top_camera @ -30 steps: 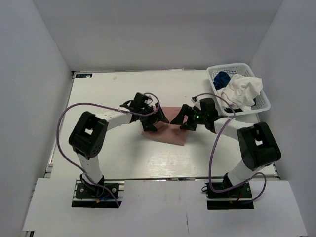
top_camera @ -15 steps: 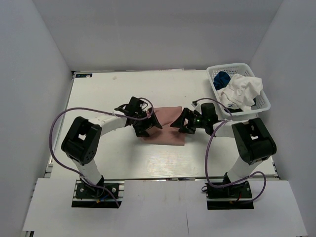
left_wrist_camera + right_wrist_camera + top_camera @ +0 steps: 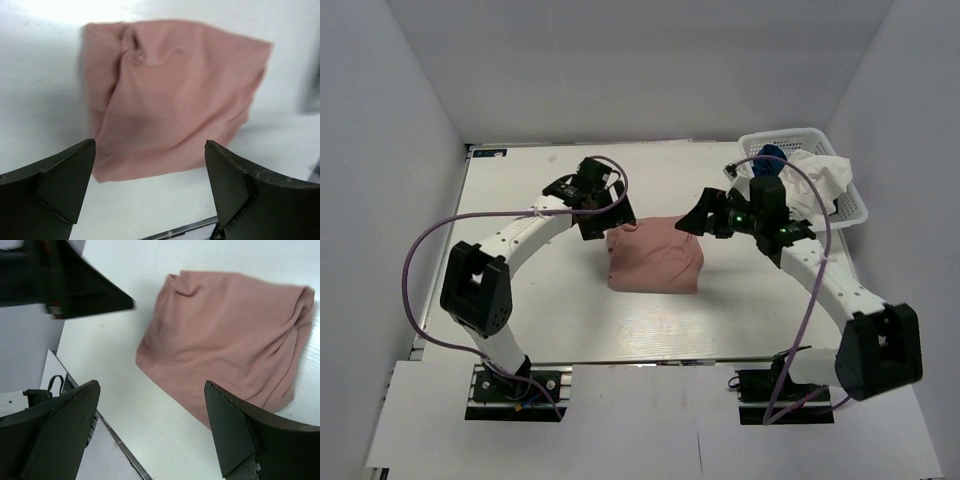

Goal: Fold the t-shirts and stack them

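On the white worktop [image 3: 540, 290], the dusty-pink t-shirt [image 3: 656, 256] lies folded into a rough rectangle near the centre, between the two arms. We see creases gathered at one corner in the left wrist view [image 3: 175, 100] and bunched layers along one side in the right wrist view [image 3: 230, 345]. How many layers the fold has, we cannot make out.

The left end effector [image 3: 605, 216] hangs at the shirt's far left corner with its fingers spread wide and nothing between them [image 3: 150, 143]. The right end effector [image 3: 700, 218] sits just beyond the shirt's far right corner, likewise spread wide and empty [image 3: 151, 383]. From above, we cannot tell whether either fingertip touches the cloth. Both wrist cameras show the shirt lying free below the gap.

At the far right corner stands the white mesh basket [image 3: 782, 134], its near left side hidden behind the right arm. The white t-shirt [image 3: 817, 178] is heaped in it and spills over the rim. The royal-blue t-shirt [image 3: 770, 156] shows only as a small patch behind the arm and the white cloth.

In the right wrist view, the left end effector is a dark, blurred wedge cut off at the upper left. A grey smear at the right edge of the left wrist view is too soft to identify.
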Robot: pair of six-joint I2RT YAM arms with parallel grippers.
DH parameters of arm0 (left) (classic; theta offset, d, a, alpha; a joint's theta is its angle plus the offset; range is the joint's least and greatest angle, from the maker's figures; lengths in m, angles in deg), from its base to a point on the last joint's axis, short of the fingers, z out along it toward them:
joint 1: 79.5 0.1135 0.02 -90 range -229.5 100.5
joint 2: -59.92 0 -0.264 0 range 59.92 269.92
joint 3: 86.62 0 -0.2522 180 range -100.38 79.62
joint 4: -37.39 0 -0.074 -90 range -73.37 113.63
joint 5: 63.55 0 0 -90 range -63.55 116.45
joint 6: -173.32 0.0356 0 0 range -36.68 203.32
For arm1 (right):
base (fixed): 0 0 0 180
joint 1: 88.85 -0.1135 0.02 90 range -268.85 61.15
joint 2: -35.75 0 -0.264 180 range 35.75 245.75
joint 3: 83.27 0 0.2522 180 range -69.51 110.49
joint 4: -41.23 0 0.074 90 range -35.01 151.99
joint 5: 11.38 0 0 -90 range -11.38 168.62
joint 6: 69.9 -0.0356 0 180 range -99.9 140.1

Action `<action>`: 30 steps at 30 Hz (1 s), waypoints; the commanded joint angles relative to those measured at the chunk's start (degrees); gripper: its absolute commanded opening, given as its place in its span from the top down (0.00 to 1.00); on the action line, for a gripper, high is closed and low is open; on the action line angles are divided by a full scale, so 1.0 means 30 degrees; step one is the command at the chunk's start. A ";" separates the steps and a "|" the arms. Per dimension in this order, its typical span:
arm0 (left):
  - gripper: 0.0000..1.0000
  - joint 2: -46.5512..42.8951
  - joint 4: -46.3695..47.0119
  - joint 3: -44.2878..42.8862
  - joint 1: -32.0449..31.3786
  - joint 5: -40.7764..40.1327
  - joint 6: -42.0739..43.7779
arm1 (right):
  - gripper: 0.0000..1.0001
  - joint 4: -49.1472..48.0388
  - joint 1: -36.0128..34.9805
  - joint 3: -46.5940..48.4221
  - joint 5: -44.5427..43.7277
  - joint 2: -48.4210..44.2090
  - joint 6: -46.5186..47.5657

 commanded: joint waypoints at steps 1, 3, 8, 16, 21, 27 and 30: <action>0.00 0.0467 -0.1536 0.0398 0.0011 -0.0894 0.0774 | 0.10 0.2570 0.0123 0.0694 -0.0638 -0.1333 0.1196; 0.00 0.0729 -0.1536 0.0662 -0.0163 -0.0894 0.1446 | 0.10 0.3535 0.0211 0.0840 -0.0843 -0.1888 0.1372; 0.04 0.2457 0.0134 0.1130 -0.0399 -0.0103 0.2300 | 0.10 0.4649 0.0153 0.0812 -0.2278 -0.3237 0.1549; 0.48 0.5185 0.0778 -0.0422 -0.0399 -0.0277 0.2651 | 0.10 0.6027 0.0212 0.0343 -0.3977 -0.4468 0.2104; 0.84 0.5683 -0.0478 -0.1560 0.0244 -0.2908 0.2651 | 0.10 0.6642 0.0328 0.0665 -0.4506 -0.4616 0.2339; 1.00 0.7263 -0.3697 -0.4988 0.2438 -0.6897 0.3938 | 0.10 0.6790 0.0416 0.1103 -0.4681 -0.4383 0.2545; 1.00 0.7646 -0.3968 -0.6338 0.4372 -0.7366 0.5226 | 0.10 0.7053 0.0388 0.1368 -0.4974 -0.4178 0.2749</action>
